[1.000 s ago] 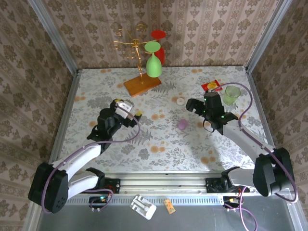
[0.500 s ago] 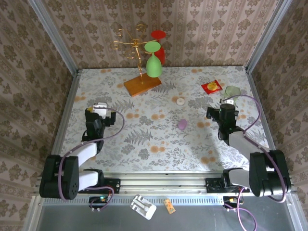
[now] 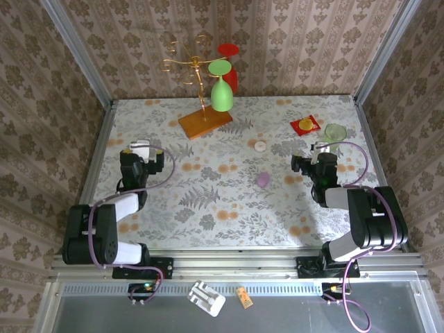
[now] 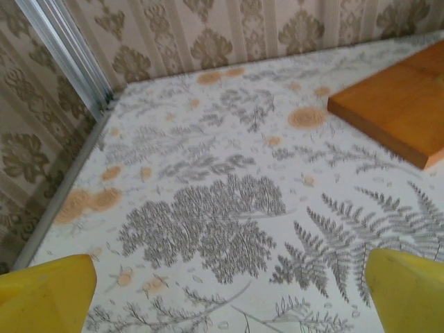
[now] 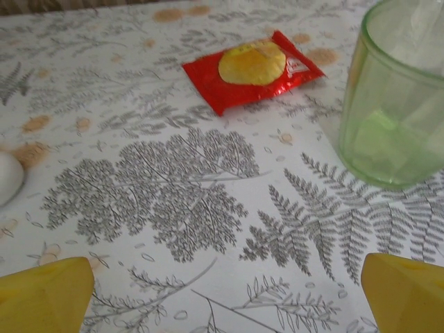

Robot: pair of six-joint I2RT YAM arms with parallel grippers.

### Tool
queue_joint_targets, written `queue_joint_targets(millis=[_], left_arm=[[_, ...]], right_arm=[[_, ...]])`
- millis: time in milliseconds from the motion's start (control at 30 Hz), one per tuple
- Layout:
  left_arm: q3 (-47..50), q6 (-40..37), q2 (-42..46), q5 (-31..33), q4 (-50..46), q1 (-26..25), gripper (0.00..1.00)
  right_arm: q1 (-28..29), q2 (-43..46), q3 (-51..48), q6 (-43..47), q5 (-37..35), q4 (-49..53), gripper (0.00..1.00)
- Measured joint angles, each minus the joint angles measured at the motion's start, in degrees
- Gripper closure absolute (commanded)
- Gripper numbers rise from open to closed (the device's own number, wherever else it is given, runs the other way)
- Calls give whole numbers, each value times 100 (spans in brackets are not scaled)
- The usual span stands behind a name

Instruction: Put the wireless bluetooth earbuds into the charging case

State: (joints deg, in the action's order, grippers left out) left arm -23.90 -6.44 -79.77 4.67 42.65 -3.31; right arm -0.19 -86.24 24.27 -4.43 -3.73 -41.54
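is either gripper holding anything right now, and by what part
Nothing is held. The left gripper and the right gripper are both open, with nothing between the jaws. The charging case lies on the table, apart from both.

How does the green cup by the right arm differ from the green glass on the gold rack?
The green cup stands upright on the table; the green glass hangs upside down from the gold rack. The cup is a stemless see-through tumbler; the glass has a stem and foot and looks opaque. Both are green.
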Motion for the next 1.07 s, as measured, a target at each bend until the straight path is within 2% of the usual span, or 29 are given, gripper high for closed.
queue_joint_targets(millis=[100, 200, 433, 1067], left_arm=[[254, 7, -595, -59, 706, 4, 0], [365, 44, -970, -61, 719, 11, 0], [254, 140, -975, -127, 807, 184, 0], [249, 177, -975, -149, 820, 181, 0]], right_arm=[[2, -52, -4, 24, 127, -269, 0], [2, -83, -17, 42, 181, -398, 0], [2, -90, -31, 109, 251, -505, 0], [2, -94, -31, 129, 254, -505, 0]])
